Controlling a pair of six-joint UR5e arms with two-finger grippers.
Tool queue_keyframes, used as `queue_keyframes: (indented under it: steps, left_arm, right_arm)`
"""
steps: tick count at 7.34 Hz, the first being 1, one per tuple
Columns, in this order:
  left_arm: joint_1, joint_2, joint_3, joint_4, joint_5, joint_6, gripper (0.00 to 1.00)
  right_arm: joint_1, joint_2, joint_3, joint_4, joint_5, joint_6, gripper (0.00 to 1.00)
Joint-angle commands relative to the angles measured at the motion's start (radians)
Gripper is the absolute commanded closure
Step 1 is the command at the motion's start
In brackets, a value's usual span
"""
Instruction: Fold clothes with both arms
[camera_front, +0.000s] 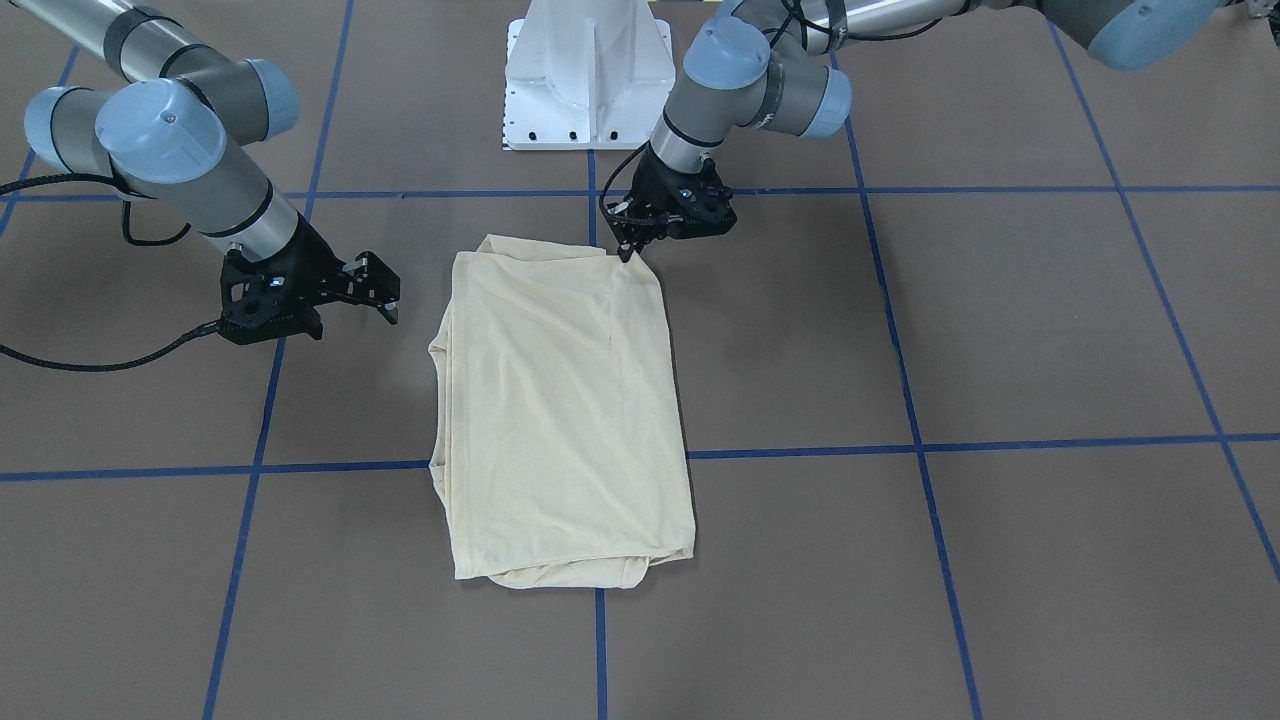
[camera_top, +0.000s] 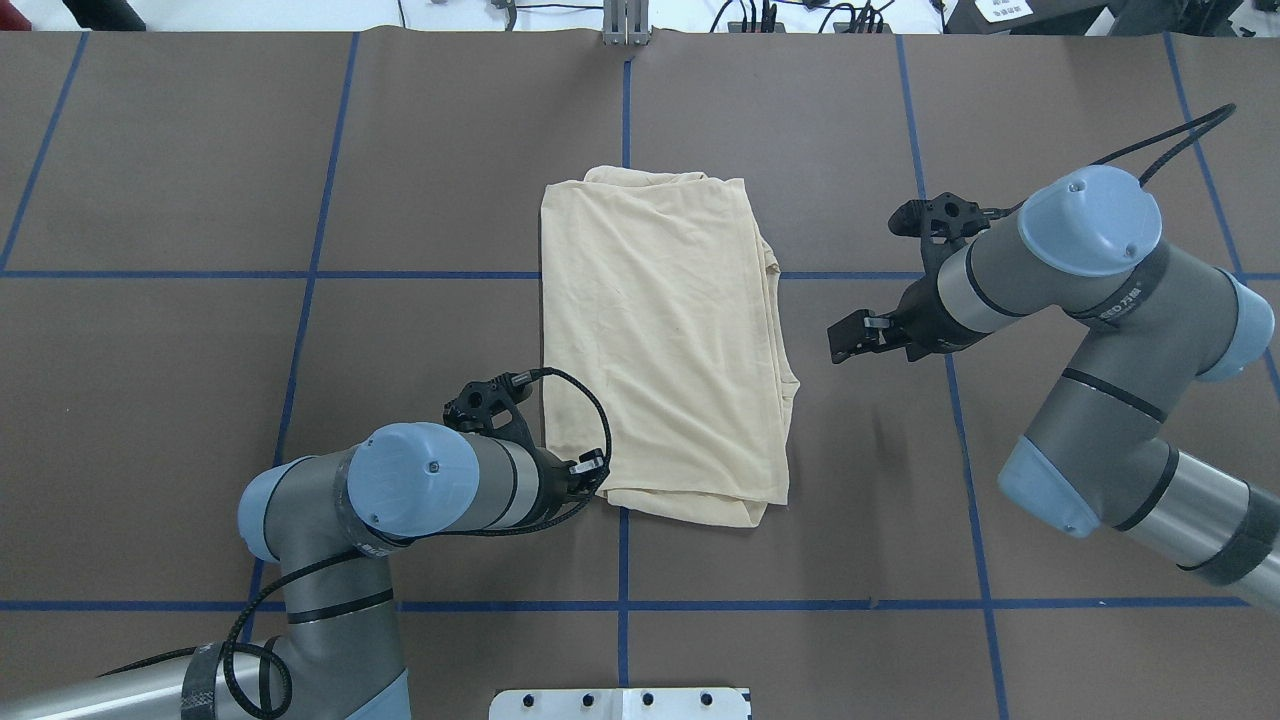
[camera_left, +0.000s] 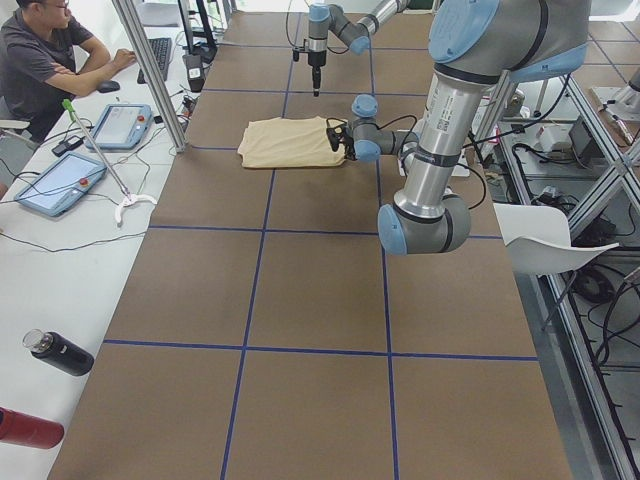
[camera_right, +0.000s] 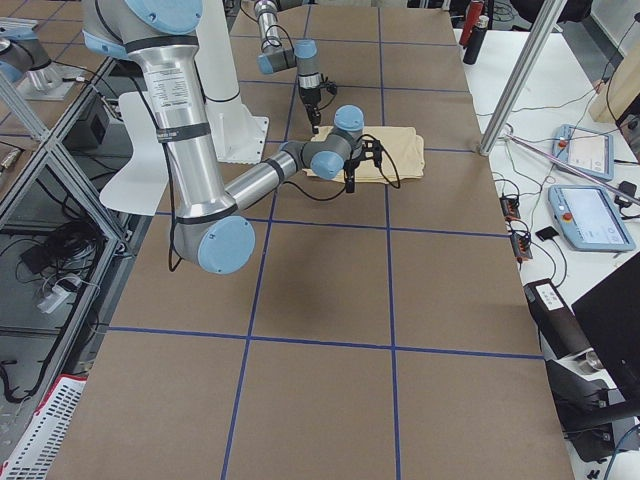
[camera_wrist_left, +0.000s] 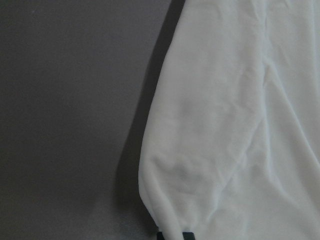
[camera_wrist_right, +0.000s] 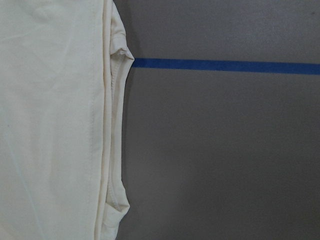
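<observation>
The pale cream shirt (camera_front: 560, 400) (camera_top: 665, 340) lies folded into a long rectangle in the middle of the brown table, plain side up. My left gripper (camera_front: 628, 252) (camera_top: 598, 472) sits low at the shirt's corner nearest the robot, its fingers pinched together on the cloth edge. In the left wrist view the fingertips (camera_wrist_left: 186, 235) show at the bottom against the shirt (camera_wrist_left: 235, 125). My right gripper (camera_front: 380, 290) (camera_top: 848, 340) hovers wide open beside the shirt's other long edge, holding nothing. The right wrist view shows that layered edge of the shirt (camera_wrist_right: 50, 125).
Blue tape lines (camera_front: 800, 450) grid the table. The white pedestal base (camera_front: 590, 80) stands at the robot's side. On a side bench, a person (camera_left: 40, 60) sits among tablets and bottles (camera_left: 60, 352). Bare table surrounds the shirt.
</observation>
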Motion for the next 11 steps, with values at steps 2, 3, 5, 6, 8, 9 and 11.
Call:
queue_keyframes:
  steps: [2,3,5,6,8,9,11]
  left_arm:
    - [-0.012,0.0,0.0,0.01,0.004,0.0,0.46]
    - [-0.014,0.0,0.0,0.01,0.006,0.0,0.45]
    - [-0.018,0.0,0.0,0.012,0.006,0.0,0.45]
    - [-0.018,0.0,0.002,0.012,0.006,0.0,0.46]
    - [-0.018,-0.001,0.002,0.012,0.004,0.0,0.47]
    - [-0.018,-0.001,0.002,0.012,0.004,0.0,0.47]
    - [-0.017,-0.006,0.008,0.012,0.004,-0.003,0.47]
  right_arm:
    - [0.0,0.001,0.0,-0.001,0.0,0.0,0.0]
    - [0.001,0.001,0.0,-0.001,0.0,0.0,0.0]
    - [0.001,0.001,0.0,-0.001,0.0,0.0,0.0]
    - [0.001,-0.001,0.0,-0.001,0.0,0.0,0.0]
    - [0.001,-0.001,0.0,-0.001,0.0,0.0,0.0]
    - [0.001,-0.001,0.0,-0.001,0.0,0.0,0.0]
    - [0.001,-0.001,0.0,-0.001,0.0,0.0,0.0]
